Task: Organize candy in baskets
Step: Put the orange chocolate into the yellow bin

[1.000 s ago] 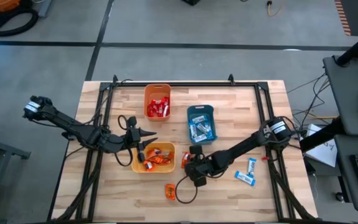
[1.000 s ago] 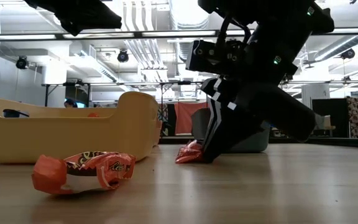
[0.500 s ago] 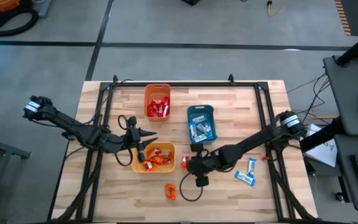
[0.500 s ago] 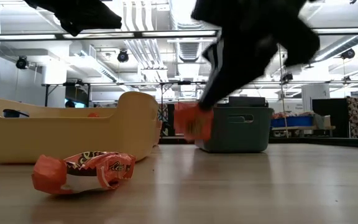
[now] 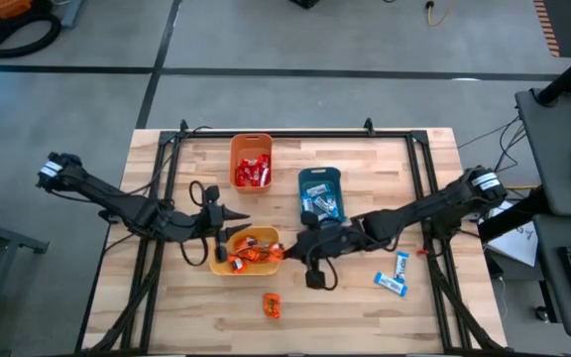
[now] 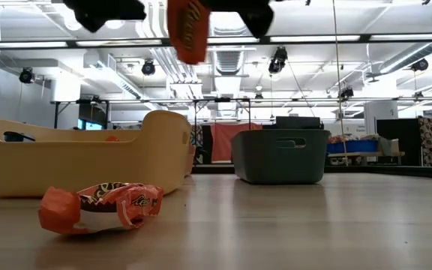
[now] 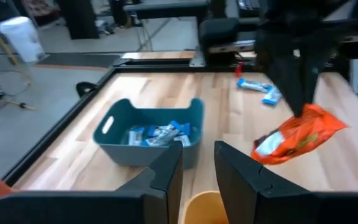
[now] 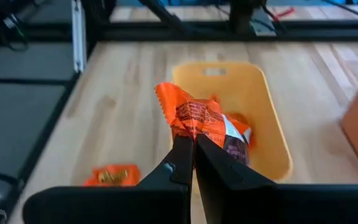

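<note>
My right gripper (image 8: 193, 142) is shut on an orange-wrapped candy (image 8: 199, 118), high above the table by the right end of the yellow basket (image 5: 215, 266). The low view shows that candy (image 6: 189, 28) near the top of the picture. My left gripper (image 7: 197, 155) hovers slightly open over the yellow basket's left end, nothing between its fingers. The yellow basket holds orange candy, the orange basket (image 5: 251, 141) red candy, the teal basket (image 5: 320, 175) blue candy. One orange candy (image 5: 271, 305) and two blue candies (image 5: 392, 284) lie flat on the table. My right gripper pinches the orange candy by the side edge of its wrapper (image 8: 188, 132) between its two fingers. The fingers (image 7: 289, 74) come slanting down from the table's right side. The candy (image 7: 300, 134) hangs past the fingertips, lifted clear of the table and the basket.
The loose orange candy (image 6: 100, 208) lies on bare wood near the front edge. A black frame (image 5: 295, 135) runs round the table's far and side edges. Open wood lies in front of the yellow basket and at the right, around the blue candies.
My right gripper has risen from the table with the orange candy, gone toward the table's left to the yellow basket's right end, and tipped up nearer to level. The candy, on the wood a second ago, now hangs clear.
</note>
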### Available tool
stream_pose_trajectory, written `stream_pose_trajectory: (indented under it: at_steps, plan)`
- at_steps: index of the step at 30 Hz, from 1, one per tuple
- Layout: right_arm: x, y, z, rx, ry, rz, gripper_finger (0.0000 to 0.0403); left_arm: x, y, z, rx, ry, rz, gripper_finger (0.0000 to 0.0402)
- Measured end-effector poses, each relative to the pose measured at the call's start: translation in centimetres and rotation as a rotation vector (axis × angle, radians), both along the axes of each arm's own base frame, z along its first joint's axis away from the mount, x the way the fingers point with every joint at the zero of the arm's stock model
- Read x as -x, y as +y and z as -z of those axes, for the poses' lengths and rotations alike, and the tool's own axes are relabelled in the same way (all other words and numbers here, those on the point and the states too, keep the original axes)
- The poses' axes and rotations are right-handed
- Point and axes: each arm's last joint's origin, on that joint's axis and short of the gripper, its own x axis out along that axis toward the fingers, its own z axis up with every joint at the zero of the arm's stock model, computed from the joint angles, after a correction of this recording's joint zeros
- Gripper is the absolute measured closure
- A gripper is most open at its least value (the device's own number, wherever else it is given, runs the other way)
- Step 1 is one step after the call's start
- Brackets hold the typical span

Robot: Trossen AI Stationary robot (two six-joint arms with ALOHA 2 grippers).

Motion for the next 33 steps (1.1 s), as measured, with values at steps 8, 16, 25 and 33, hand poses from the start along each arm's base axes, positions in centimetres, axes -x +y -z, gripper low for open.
stream_pose_trajectory:
  at_steps: [8, 16, 25, 33]
  plan:
    - [-2.2, -0.7, 1.5, -0.023, -0.067, 0.019, 0.0394, 0.9, -1.3, -4.6, 0.035, 0.09, 0.158, 0.0326]
    - [-4.1, -1.3, 4.6, -0.007, -0.055, 0.04, 0.0394, 2.5, -2.1, -8.2, 0.083, 0.142, 0.216, 0.0326]
    - [-5.0, -1.9, 7.3, 0.037, 0.001, 0.104, 0.0394, 3.0, -2.9, -7.0, 0.142, 0.183, 0.229, 0.0326]
    - [-5.3, -2.0, 7.9, 0.068, 0.002, 0.125, 0.039, 2.8, -3.1, -6.0, 0.165, 0.184, 0.219, 0.0326]
